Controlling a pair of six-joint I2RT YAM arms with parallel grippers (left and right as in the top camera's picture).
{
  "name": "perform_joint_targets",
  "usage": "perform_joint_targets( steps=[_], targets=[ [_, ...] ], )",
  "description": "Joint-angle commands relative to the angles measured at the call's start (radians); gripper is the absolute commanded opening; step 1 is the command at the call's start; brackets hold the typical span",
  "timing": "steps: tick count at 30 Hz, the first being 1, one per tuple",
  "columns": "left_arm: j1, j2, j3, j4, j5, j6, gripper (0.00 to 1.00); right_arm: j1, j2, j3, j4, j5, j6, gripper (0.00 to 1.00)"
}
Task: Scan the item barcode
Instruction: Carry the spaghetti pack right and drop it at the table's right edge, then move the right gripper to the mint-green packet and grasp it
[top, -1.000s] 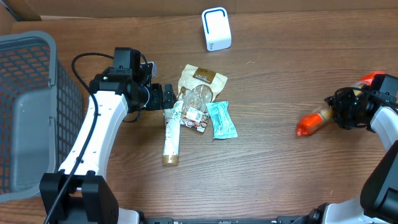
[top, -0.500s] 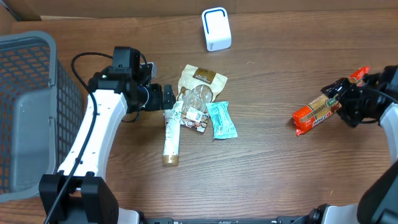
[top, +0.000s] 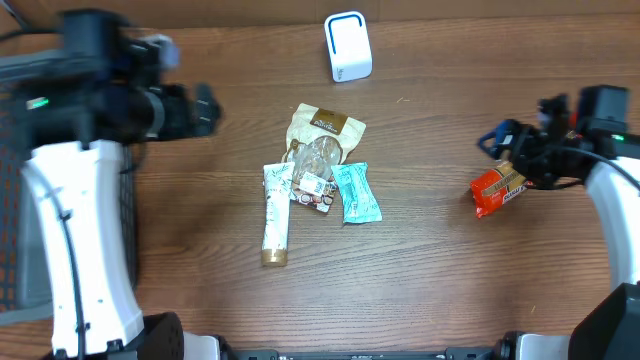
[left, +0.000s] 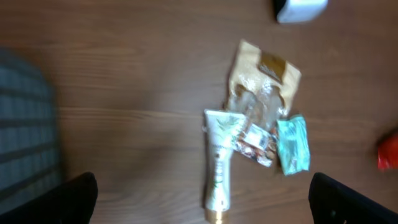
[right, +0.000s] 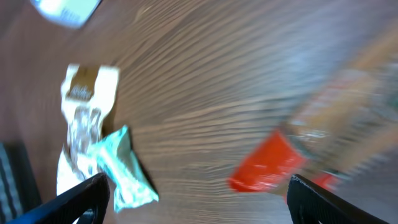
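A red snack packet (top: 497, 190) lies on the wooden table at the right, blurred in the right wrist view (right: 267, 162). My right gripper (top: 512, 152) hovers just above and behind it, open, nothing between its fingers (right: 198, 186). The white scanner (top: 347, 46) stands at the back centre. My left gripper (top: 203, 108) is raised high at the left, open and empty (left: 202, 186), looking down on the pile of items in the middle.
The middle pile holds a brown pouch (top: 325, 125), a white tube (top: 275, 215) and a teal packet (top: 355, 192). A grey mesh basket (left: 25, 124) stands at the far left, mostly hidden under the left arm in the overhead view.
The left arm rose and drew back left, away from the tube. The right gripper opened and moved left, and the red packet now lies on the table under it.
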Motion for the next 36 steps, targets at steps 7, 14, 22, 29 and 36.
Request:
perform_joint_targets(
  steps=[7,14,22,29,36],
  targets=[
    [0.186,-0.015,0.162,-0.078,-0.014,0.142,1.00,0.294,-0.026,0.024,0.079,0.015,-0.004,0.90],
    [0.198,-0.014,0.127,-0.081,-0.051,0.141,1.00,0.472,0.002,0.015,0.150,0.092,0.058,0.90],
    [0.198,-0.013,0.127,-0.081,-0.051,0.141,0.99,0.581,0.132,0.015,0.176,0.106,0.163,0.88],
    [0.198,-0.013,0.127,-0.081,-0.051,0.141,0.99,0.674,0.223,0.015,0.201,0.103,0.272,0.74],
    [0.198,-0.013,0.127,-0.081,-0.051,0.141,1.00,0.735,0.246,0.015,0.259,0.296,0.401,0.15]
  ],
)
